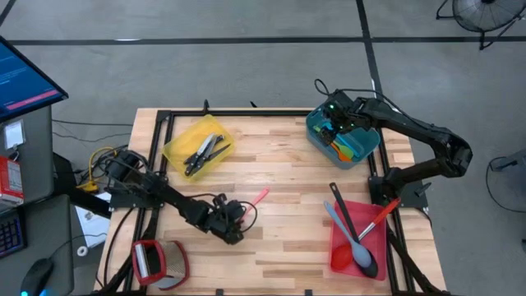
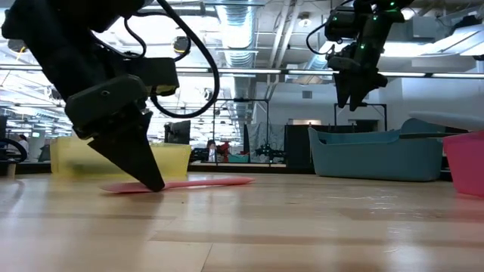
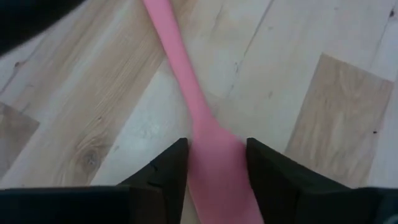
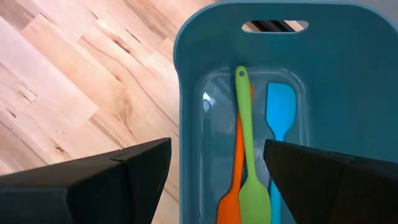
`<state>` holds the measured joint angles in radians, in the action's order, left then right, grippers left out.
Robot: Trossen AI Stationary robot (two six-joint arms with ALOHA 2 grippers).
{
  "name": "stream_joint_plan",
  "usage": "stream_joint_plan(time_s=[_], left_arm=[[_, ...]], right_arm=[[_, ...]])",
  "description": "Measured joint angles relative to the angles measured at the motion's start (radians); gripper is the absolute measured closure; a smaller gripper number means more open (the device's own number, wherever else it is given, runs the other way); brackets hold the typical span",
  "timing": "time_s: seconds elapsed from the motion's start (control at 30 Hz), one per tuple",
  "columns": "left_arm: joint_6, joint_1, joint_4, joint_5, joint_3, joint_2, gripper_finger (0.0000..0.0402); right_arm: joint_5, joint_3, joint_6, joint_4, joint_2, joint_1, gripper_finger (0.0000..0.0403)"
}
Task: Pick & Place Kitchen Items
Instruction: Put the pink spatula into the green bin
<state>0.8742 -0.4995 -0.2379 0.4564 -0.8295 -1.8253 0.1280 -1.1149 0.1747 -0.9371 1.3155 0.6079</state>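
Closing around the blade of the pink spatula (image 3: 217, 168), which lies flat on the wooden surface (image 1: 288, 238), the left gripper (image 1: 233, 222) is seen with its jaws part open and nothing lifted yet. A firm squeeze and a lift are judged to be called for next. The right gripper (image 2: 354, 98) is held part open and empty above the teal bin (image 4: 348, 74), where green, orange and blue spatulas lie; nothing is seen blocking the way there.

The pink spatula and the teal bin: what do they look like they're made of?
The pink spatula looks like silicone or soft plastic: one matte, uniformly coloured piece with rounded edges. The teal bin looks like moulded plastic: smooth and slightly glossy, with a cut-out handle slot.
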Motion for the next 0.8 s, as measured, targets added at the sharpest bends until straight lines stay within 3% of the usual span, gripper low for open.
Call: stream_joint_plan(time_s=[0.27, 0.63, 0.8], left_arm=[[0.001, 0.002, 0.005, 0.034, -0.004, -0.025, 0.0335], [0.046, 0.011, 0.006, 0.042, -0.004, -0.023, 0.039], [0.045, 0.034, -0.004, 0.001, 0.003, 0.017, 0.04]], right_arm=[[0.0, 0.0, -0.001, 0.0, 0.0, 0.0, 0.0149], [-0.005, 0.0, -0.001, 0.0, 0.0, -0.003, 0.0149], [-0.078, 0.0, -0.033, 0.006, -0.002, -0.035, 0.0149]])
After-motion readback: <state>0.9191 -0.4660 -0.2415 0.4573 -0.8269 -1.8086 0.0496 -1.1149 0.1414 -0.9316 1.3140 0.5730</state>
